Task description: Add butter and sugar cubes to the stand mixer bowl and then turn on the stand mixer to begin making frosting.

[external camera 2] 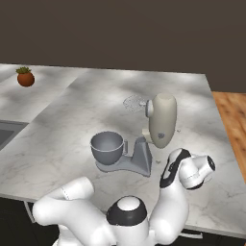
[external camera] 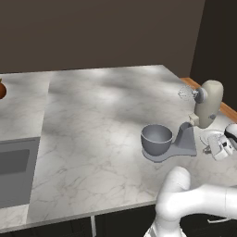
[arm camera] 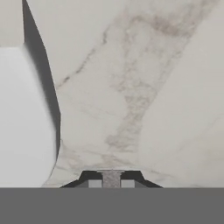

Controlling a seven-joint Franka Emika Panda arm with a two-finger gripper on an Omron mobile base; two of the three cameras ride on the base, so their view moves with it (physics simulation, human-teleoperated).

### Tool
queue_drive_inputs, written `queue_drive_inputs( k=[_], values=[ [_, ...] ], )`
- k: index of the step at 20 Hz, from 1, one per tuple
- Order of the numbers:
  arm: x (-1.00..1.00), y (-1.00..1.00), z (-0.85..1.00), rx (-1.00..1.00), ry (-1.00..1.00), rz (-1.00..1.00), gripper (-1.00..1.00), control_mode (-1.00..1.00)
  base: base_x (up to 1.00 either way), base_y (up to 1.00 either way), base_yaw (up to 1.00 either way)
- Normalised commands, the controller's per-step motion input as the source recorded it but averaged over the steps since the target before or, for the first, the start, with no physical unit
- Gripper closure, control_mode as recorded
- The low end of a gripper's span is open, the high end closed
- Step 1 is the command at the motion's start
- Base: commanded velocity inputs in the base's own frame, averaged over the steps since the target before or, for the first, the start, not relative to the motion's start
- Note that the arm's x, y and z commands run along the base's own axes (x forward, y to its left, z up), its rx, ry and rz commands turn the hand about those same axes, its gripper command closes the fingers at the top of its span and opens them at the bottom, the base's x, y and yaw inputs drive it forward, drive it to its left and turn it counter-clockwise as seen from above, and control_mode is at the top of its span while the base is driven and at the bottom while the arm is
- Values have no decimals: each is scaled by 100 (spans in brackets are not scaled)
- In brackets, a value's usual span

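Note:
The stand mixer stands on the marble counter with its cream head tilted up and its whisk in the air. On its grey base sits the stand mixer bowl, which looks empty. My gripper is low over the counter to the right of the mixer, beside a white plate. Its fingers are shut on a small pale speckled sugar cube. The butter is out of view.
A sink is sunk in the counter far to the left. A small potted plant stands at the back left. The counter ends just right of the mixer, above a wooden floor.

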Motion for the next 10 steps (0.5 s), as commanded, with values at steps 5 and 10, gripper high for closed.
queue_drive_inputs(
  k=[5, 10],
  values=[
    [-30, 16, 0, 0, -1, 0, 100, -100, 0, 0, 0],
    [-66, 19, 25, 0, -7, 0, 100, -100, 0, 0, 0]
  ],
)
